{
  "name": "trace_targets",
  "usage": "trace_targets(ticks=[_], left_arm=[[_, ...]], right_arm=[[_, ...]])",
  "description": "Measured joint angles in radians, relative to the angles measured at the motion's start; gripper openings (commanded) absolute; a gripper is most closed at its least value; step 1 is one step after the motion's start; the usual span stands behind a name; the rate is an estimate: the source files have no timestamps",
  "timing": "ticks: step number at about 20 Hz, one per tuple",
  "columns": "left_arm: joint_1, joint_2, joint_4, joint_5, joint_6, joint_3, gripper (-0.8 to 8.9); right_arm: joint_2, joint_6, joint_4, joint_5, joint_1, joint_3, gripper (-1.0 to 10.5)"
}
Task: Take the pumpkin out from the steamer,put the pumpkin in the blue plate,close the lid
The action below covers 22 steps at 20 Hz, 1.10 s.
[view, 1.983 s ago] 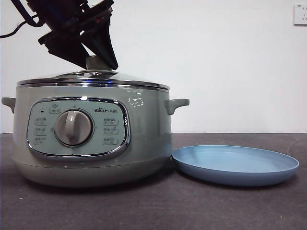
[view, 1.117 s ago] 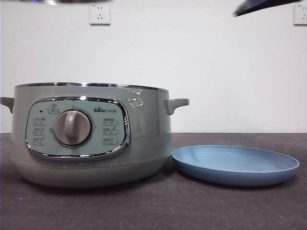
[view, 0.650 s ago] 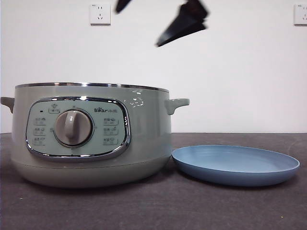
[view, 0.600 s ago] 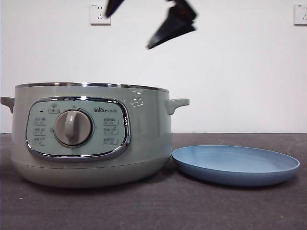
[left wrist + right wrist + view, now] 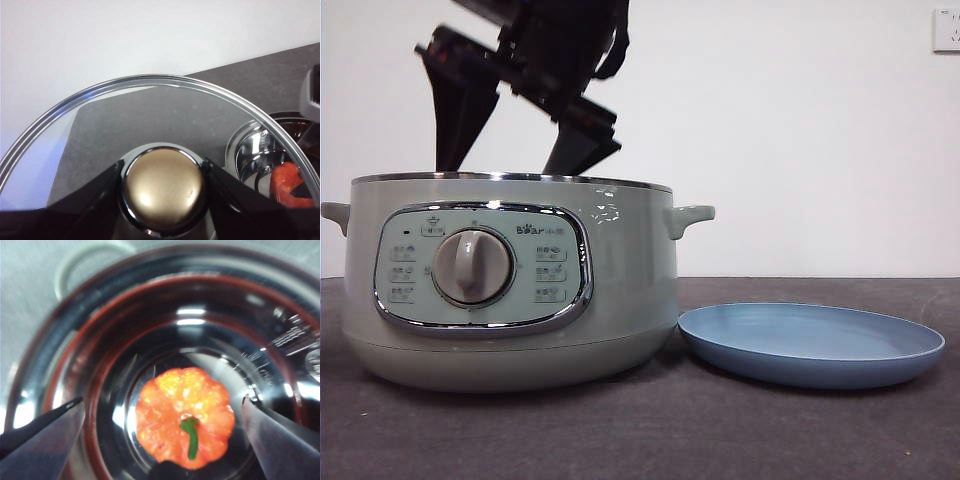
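Your left gripper (image 5: 162, 200) holds the lid (image 5: 150, 115) clamped by its knob clear of the steamer (image 5: 510, 280), while your right gripper (image 5: 160, 415), jaws apart, straddles the pumpkin (image 5: 184, 412) inside; the blue plate (image 5: 810, 345) waits unfilled.

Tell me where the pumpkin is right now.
The pumpkin sits at the bottom of the open steamer, directly below the right tool's open jaws.

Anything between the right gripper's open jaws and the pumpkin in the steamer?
Nothing: in the right wrist view, only bare steel steamer interior separates the right gripper from the pumpkin.
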Motion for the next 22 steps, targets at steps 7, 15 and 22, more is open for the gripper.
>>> trace_targets(ticks=[7,15,22], left_arm=[[0.0,0.0,-0.008,0.0,0.0,0.0,-0.08],[0.0,0.0,-0.055,0.001,0.0,0.0,-0.08],[0.0,0.015,0.047,0.005,0.0,0.0,-0.08]], right_arm=[[0.071,-0.01,0.001,0.0,-0.006,0.001,5.9],[0.085,-0.01,-0.023,0.0,-0.005,0.001,-0.1],[-0.195,-0.01,-0.223,0.001,-0.079,0.003,-0.1]])
